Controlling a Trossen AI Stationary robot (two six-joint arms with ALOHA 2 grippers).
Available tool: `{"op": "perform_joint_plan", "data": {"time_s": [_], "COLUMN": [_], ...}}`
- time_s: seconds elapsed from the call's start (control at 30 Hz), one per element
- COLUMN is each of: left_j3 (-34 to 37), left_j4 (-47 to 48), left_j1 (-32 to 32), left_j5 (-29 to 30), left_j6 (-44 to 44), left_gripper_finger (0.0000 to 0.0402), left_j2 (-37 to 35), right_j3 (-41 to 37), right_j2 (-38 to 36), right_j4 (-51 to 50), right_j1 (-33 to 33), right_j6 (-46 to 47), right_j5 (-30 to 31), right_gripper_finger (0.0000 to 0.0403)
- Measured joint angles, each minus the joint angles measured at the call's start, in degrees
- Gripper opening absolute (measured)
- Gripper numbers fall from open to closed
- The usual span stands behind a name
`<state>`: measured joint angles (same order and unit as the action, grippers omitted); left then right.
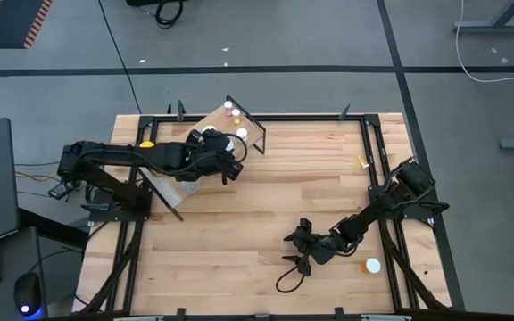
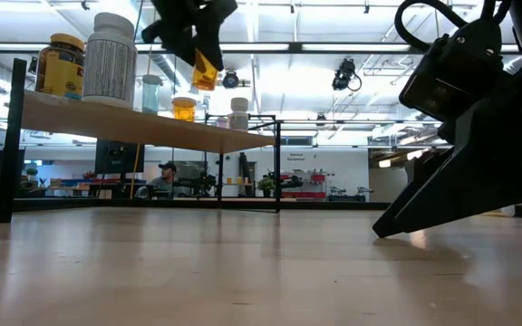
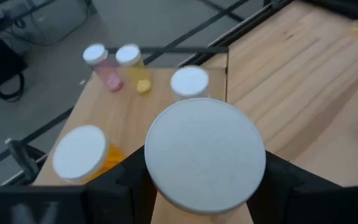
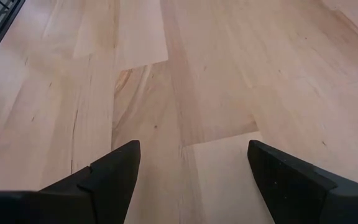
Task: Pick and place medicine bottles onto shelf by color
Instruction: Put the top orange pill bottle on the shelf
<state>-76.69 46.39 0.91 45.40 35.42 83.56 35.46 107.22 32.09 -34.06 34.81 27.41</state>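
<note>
My left gripper (image 1: 224,163) (image 2: 196,36) is over the plywood shelf (image 1: 205,122) at the table's far left, shut on an orange vial (image 2: 204,71) with a white cap (image 3: 204,155). On the shelf (image 3: 160,93) stand a pink vial (image 3: 99,62), a yellow vial (image 3: 131,62), a white-capped bottle (image 3: 189,81) and an orange vial (image 3: 79,153). The low view shows an amber jar with a yellow lid (image 2: 60,65) and a white bottle (image 2: 110,59) at the shelf's other end. My right gripper (image 1: 300,251) (image 4: 191,168) is open, low over bare tabletop, near right. My left gripper pinches the orange vial at its upper part, just below the white cap (image 3: 166,186), one finger (image 3: 126,180) on each side. The fingers slant down from the table's left. The vial hangs below them, a little tilted, clear of the shelf.
One white-capped orange vial (image 1: 371,265) stands on the table near the right arm, and a small yellow thing (image 1: 361,161) lies by the right rail. The shelf's black frame (image 2: 277,163) stands on the tabletop. Bare wood fills the middle of the table.
</note>
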Motion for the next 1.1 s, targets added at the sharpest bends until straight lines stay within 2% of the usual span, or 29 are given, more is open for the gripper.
{"op": "perform_joint_plan", "data": {"time_s": [0.37,0.83,1.1], "left_j3": [0.3,0.3,0.3], "left_j4": [0.0,-0.6,-0.4], "left_j1": [-4.6,-7.5,-7.9], "left_j5": [-5.6,-7.3,-7.8], "left_j6": [-0.8,-1.6,-2.0], "left_gripper_finger": [0.0195,0.0196,0.02], "left_j2": [1.3,7.1,7.4], "right_j3": [0.0,0.0,0.0], "right_j2": [0.0,0.0,0.0], "right_j4": [0.2,-0.1,-0.3], "right_j1": [0.0,0.0,-0.1], "right_j6": [0.0,0.1,0.1], "right_j5": [0.1,0.2,0.2], "right_gripper_finger": [0.0308,0.0308,0.0308]}}
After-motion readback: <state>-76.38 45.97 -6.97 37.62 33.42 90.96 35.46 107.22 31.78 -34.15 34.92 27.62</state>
